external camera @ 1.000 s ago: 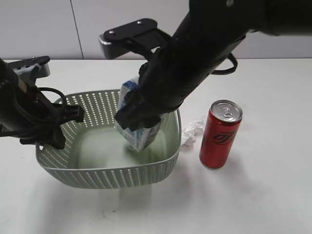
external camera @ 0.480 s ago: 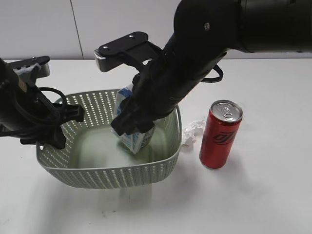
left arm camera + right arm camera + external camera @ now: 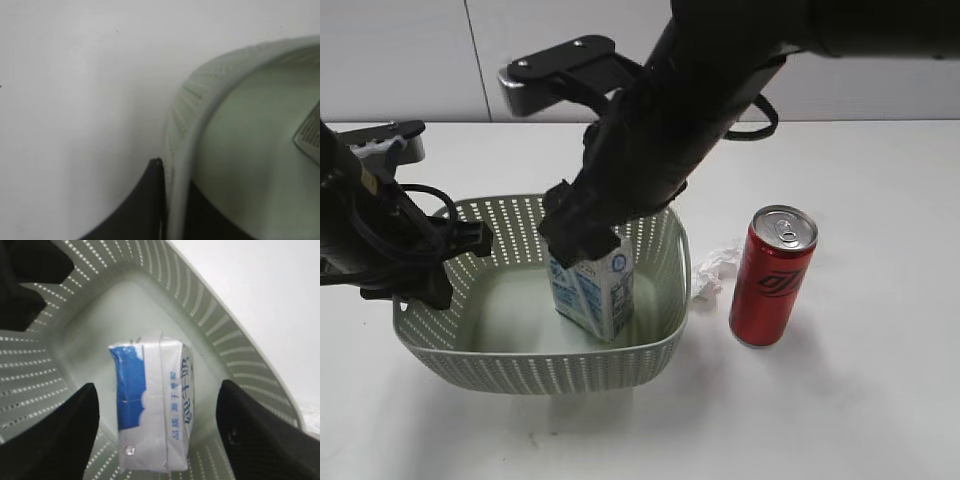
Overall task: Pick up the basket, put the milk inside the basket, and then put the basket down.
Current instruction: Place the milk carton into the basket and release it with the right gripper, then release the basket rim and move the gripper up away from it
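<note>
The pale green basket (image 3: pixel 535 365) is held by its left rim in my left gripper (image 3: pixel 432 285), which is shut on it; its shadow on the table suggests it hangs slightly above the surface. In the left wrist view the rim (image 3: pixel 181 125) runs between the two dark fingers of that gripper (image 3: pixel 175 175). The white and blue milk carton (image 3: pixel 593 290) stands inside the basket. My right gripper (image 3: pixel 578 238) hovers just above it. In the right wrist view its jaws stand wide apart, clear of the milk (image 3: pixel 152 405) on both sides of the gripper (image 3: pixel 160 440).
A tall red soda can (image 3: pixel 772 275) stands on the white table right of the basket. A crumpled white paper (image 3: pixel 716 268) lies between the can and the basket. A white wall runs behind the table.
My right gripper lowered the milk from a tilted hold into the basket and let go; the carton now stands on the basket floor. The left gripper and basket barely moved.
</note>
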### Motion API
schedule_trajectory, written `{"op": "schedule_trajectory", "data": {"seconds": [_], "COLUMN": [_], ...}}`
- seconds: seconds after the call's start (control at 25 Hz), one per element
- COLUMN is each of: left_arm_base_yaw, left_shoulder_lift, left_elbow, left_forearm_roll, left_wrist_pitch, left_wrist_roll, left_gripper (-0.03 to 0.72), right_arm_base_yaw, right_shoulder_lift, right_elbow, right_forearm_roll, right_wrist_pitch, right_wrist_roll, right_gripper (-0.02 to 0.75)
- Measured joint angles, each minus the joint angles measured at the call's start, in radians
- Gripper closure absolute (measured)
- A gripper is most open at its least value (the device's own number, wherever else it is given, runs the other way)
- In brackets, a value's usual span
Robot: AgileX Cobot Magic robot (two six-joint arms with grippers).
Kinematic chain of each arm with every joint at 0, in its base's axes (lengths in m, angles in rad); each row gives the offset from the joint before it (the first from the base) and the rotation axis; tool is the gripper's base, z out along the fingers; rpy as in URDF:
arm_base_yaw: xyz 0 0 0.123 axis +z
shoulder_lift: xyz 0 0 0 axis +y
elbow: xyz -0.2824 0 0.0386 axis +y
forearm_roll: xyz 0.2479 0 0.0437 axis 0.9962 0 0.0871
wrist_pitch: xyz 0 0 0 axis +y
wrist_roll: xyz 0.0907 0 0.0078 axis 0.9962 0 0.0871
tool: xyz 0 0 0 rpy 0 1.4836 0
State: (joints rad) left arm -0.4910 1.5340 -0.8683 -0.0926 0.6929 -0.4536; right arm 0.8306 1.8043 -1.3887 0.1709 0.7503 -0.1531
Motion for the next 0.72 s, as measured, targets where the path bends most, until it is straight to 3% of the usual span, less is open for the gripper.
{"op": "schedule_trajectory", "data": {"seconds": [0.24, 0.4, 0.72], "left_arm_base_yaw": [0.000, 0.000, 0.000], "left_shoulder_lift": [0.000, 0.000, 0.000], "left_elbow": [0.000, 0.000, 0.000], "left_forearm_roll": [-0.005, -0.005, -0.006], "left_wrist_pitch": [0.002, 0.013, 0.009], "left_wrist_roll": [0.000, 0.000, 0.000], "left_gripper": [0.690, 0.690, 0.690], "right_arm_base_yaw": [-0.004, -0.051, -0.375], "right_shoulder_lift": [-0.057, -0.093, -0.141], "right_elbow": [-0.113, -0.118, -0.118], "right_forearm_roll": [-0.093, -0.157, -0.165], "right_wrist_pitch": [0.173, 0.228, 0.376], "right_wrist_roll": [0.009, 0.024, 0.028], "right_gripper": [0.167, 0.167, 0.167]}}
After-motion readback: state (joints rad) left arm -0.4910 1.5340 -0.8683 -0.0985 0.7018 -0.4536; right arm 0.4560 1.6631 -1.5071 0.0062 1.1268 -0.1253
